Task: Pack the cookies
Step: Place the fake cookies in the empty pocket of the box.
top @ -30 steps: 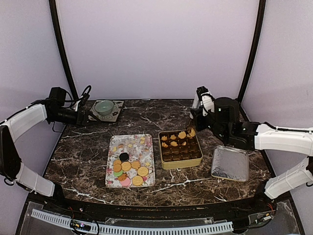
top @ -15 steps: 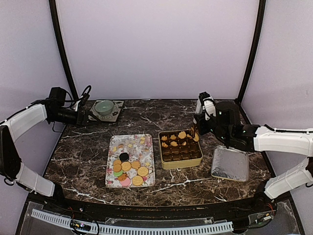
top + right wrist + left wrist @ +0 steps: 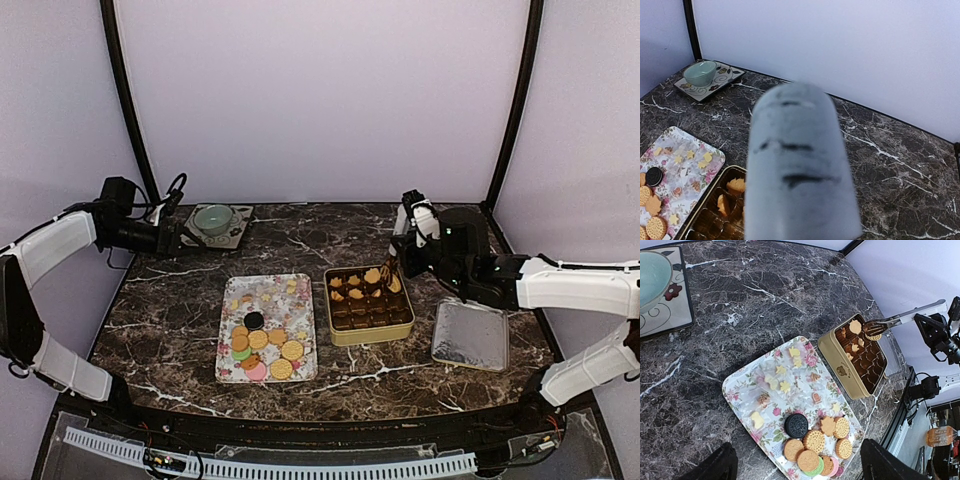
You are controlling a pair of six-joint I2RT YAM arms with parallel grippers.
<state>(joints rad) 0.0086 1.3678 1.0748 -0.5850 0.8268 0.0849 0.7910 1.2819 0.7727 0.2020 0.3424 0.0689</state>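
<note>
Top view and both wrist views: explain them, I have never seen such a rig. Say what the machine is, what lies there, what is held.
Two white robot arms are bolted at the table's near edge. The wide picture comes from a fixed camera above and behind them; the others from a camera on each wrist. On the marble table lie a flowered tray of round cookies, a gold tin with a few cookies inside, a silvery flat tray, and a green bowl on a patterned plate. The right pincer is shut on metal tongs that pinch a cookie over the tin; its own picture is mostly a grey blur. The left pincer, near the bowl, is open and empty.
</note>
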